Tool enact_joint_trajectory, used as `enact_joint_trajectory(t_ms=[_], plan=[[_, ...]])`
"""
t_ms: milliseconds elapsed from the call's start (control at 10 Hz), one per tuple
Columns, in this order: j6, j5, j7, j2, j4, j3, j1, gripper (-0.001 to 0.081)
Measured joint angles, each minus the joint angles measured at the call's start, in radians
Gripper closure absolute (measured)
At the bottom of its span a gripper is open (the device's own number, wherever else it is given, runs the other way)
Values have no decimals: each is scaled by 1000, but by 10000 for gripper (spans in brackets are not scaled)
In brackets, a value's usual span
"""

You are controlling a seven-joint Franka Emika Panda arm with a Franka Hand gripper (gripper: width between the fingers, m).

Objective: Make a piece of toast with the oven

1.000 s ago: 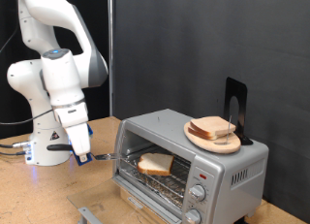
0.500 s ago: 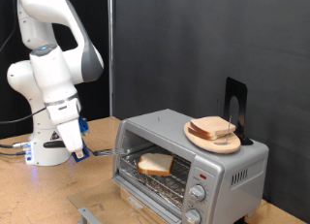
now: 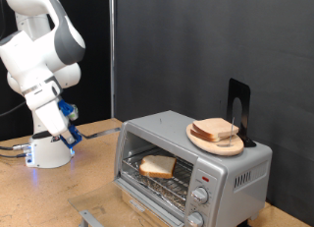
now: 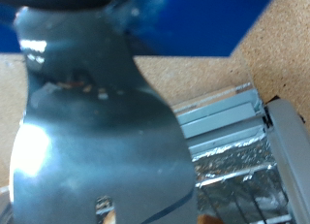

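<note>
The white Franka arm (image 3: 44, 60) rises at the exterior view's left. The boxy silver toaster oven (image 3: 191, 168) stands with its door open, 1 pale square slice of toast (image 3: 157, 166) on its wire rack. On top, a round wooden plate (image 3: 217, 140) carries stacked slices. The gripper (image 3: 71, 132) (jaw state: holding a spatula, cannot tell how far open) hangs well apart from the oven.
</note>
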Motion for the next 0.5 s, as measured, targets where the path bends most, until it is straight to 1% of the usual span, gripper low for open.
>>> enact_joint_trajectory(t_ms=[200,300,400,500], plan=[[-19,-1,36,-17,11,13,-2,408],[-19,-1,35,-16,11,12,-2,408],[-20,19,33,-16,13,10,5,408],[-20,76,32,-19,20,7,27,408]])
